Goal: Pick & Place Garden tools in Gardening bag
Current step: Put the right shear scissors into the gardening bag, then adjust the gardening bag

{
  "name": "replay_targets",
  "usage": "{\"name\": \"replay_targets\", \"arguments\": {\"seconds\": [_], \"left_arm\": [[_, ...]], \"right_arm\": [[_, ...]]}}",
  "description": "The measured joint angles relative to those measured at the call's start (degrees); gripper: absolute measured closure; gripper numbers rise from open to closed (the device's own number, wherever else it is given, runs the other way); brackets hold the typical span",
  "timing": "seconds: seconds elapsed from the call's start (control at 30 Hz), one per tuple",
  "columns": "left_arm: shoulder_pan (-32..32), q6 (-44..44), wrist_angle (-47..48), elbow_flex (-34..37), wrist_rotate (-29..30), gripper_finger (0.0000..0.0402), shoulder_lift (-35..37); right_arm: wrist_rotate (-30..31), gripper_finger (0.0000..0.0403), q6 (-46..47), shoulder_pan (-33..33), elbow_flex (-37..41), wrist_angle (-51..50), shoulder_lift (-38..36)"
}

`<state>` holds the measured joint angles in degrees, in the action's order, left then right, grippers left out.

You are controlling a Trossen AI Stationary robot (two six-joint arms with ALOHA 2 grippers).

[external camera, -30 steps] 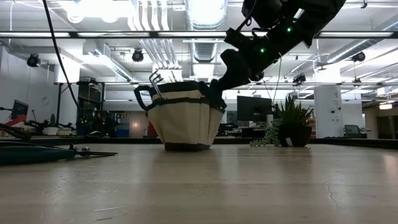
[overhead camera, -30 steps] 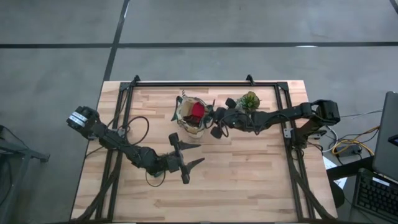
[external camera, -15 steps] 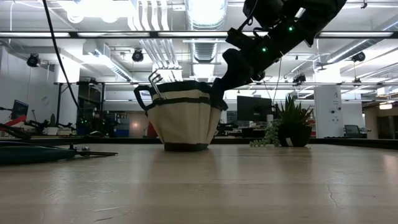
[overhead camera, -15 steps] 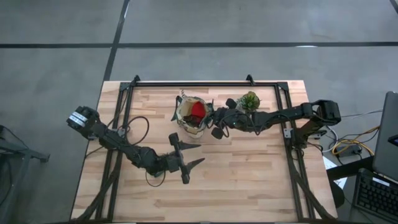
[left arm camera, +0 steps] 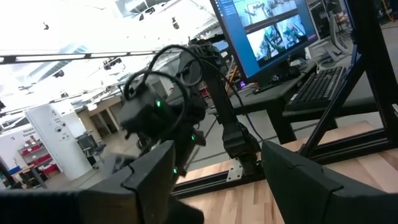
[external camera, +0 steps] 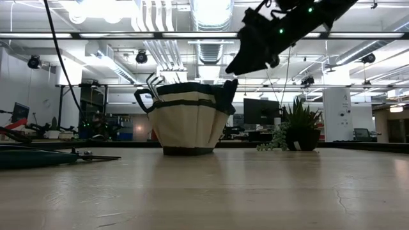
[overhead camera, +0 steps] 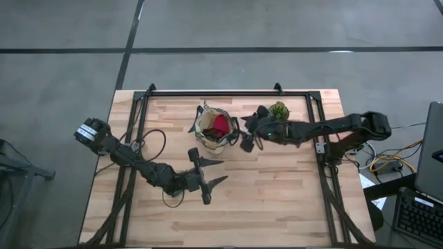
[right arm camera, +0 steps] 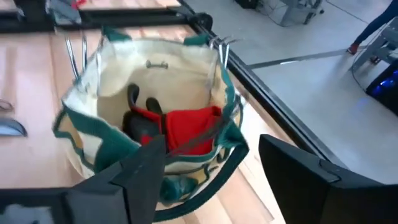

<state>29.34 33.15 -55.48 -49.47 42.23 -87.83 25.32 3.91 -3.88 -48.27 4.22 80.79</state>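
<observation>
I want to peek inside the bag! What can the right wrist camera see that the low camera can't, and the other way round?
Only the right wrist view looks down into the gardening bag: a red piece and a dark handle lie inside it.

Only the low view shows the small green plant standing beside the bag, and a tool lying flat on the table far to one side.

Both show the tan bag with its green trim, thin metal tines poking up at its rim, and the right end effector, open and empty, above the bag.
</observation>
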Motion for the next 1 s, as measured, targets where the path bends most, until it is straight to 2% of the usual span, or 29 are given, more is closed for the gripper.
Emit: {"name": "replay_targets", "arguments": {"seconds": [0.17, 0.3, 0.5, 0.67, 1.0], "left_arm": [[0.0, 0.0, 0.0, 0.0, 0.3, 0.0158, 0.0], [0.0, 0.0, 0.0, 0.0, 1.3, 0.0158, 0.0], [0.2, -0.2, -0.3, 0.0, 11.2, 0.0158, 1.1], [0.8, -1.1, -0.1, 0.0, 13.4, 0.0158, 2.6], [2.1, 0.1, 0.0, 0.0, 14.4, 0.0158, 2.7]], "right_arm": [[-4.9, 0.0136, -0.2, 1.0, 0.0, 0.8, -2.2], [-11.1, 0.014, -3.6, 2.9, 0.0, 4.9, -0.2], [-12.2, 0.0155, -7.9, 4.8, 0.0, 10.2, 4.6], [-14.0, 0.0158, -9.2, 5.1, -2.9, 10.7, 9.3], [-13.3, 0.0166, -11.6, 5.0, -19.3, -6.0, 19.4]]}}
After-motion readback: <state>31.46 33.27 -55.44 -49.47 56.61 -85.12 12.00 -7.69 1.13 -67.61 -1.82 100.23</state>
